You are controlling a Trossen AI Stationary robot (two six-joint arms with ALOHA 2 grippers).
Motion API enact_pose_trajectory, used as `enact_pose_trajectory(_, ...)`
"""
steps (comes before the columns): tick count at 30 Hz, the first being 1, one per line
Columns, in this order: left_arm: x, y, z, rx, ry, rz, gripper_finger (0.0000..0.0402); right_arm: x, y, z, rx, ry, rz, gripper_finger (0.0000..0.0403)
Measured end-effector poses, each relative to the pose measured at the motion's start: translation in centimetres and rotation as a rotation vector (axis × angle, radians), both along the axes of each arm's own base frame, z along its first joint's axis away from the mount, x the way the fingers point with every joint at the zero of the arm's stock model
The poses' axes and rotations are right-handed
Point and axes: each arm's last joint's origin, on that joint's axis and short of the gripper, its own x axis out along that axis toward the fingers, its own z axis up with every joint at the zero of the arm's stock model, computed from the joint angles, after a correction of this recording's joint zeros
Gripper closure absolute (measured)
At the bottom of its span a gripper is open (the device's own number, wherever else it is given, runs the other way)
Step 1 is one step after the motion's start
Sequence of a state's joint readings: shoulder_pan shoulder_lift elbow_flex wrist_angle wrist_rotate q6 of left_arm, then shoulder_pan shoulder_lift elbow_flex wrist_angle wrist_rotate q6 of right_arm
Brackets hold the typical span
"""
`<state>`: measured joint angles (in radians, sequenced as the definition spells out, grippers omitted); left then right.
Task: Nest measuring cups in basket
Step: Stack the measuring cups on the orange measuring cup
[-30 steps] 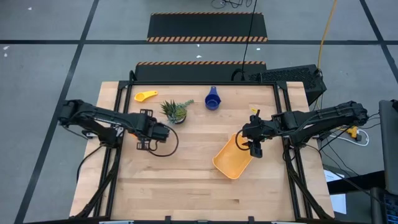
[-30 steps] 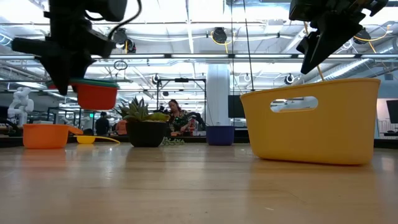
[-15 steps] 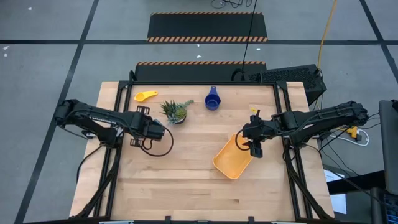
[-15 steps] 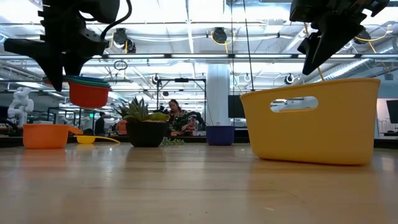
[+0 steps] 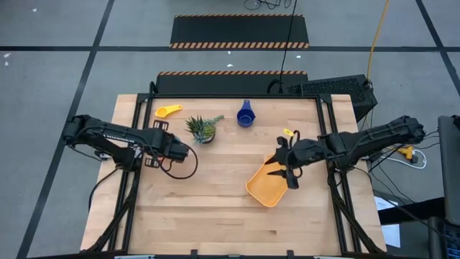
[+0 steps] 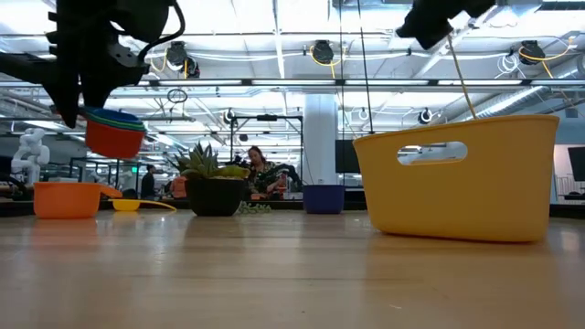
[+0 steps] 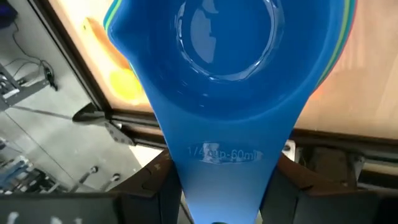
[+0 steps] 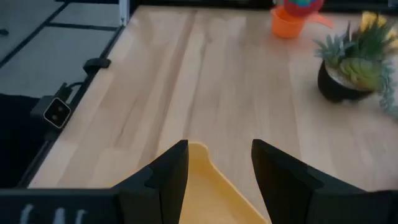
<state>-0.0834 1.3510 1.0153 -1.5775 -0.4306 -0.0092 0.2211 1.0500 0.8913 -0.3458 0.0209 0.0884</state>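
My left gripper [image 5: 178, 152] is shut on a nested stack of measuring cups [image 6: 115, 133], red outermost, then green, with blue on top [image 7: 224, 56]. It hangs over the table's left half. A yellow cup [image 5: 169, 111] and a dark blue cup [image 5: 246, 115] stand on their bases near the far edge. An orange cup [image 6: 66, 198] stands on the table below the stack. The orange-yellow basket [image 5: 267, 183] rests on its base right of centre. My right gripper [image 5: 284, 173] stands open above the basket's rim [image 8: 200, 157], clear of it in the low view. My left gripper pinches the flat handle [image 7: 224, 165] of the blue top cup by its two side edges. One finger [image 7: 163, 186] lies along each side of it. The fingers slant down toward the table's left side. The stack hangs clear of the table, slightly tilted.
A small spiky potted plant [image 5: 203, 128] stands between the yellow and the dark blue cup, just beyond my left gripper. Bare wood lies at the middle and along the near edge [image 5: 215, 223].
My left gripper has carried the stack a little toward the table's left edge and tipped it slightly. My right gripper has risen and tipped up toward level above the basket. The basket has stayed where it was.
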Motion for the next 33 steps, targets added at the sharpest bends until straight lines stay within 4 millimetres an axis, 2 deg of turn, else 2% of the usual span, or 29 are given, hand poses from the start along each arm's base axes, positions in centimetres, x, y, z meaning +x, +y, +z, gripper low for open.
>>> enact_pose_trajectory(7, 0.0, 0.1, 0.0, -0.002, -0.020, 0.036, 0.0243, 0.2, 0.1, -0.2, 0.013, 0.012, -0.009, 0.0234)
enact_pose_trajectory(15, 0.0, 1.4, 0.0, 0.013, -0.047, 0.164, 0.0243, 1.7, 0.9, -1.8, -0.019, 0.067, 0.021, 0.0234)
enact_pose_trajectory(22, -1.0, 2.6, -1.6, -0.028, -0.030, 0.418, 0.0243, 1.6, 1.2, -2.4, -0.030, 0.112, 0.029, 0.0234)
enact_pose_trajectory(27, -2.1, 2.3, -3.3, -0.032, 0.008, 0.600, 0.0243, 1.3, 1.0, -2.4, -0.041, 0.136, 0.027, 0.0234)
enact_pose_trajectory(33, -2.2, 1.9, -3.5, -0.039, -0.015, 0.744, 0.0243, 1.2, 1.0, -2.6, -0.067, 0.155, 0.042, 0.0234)
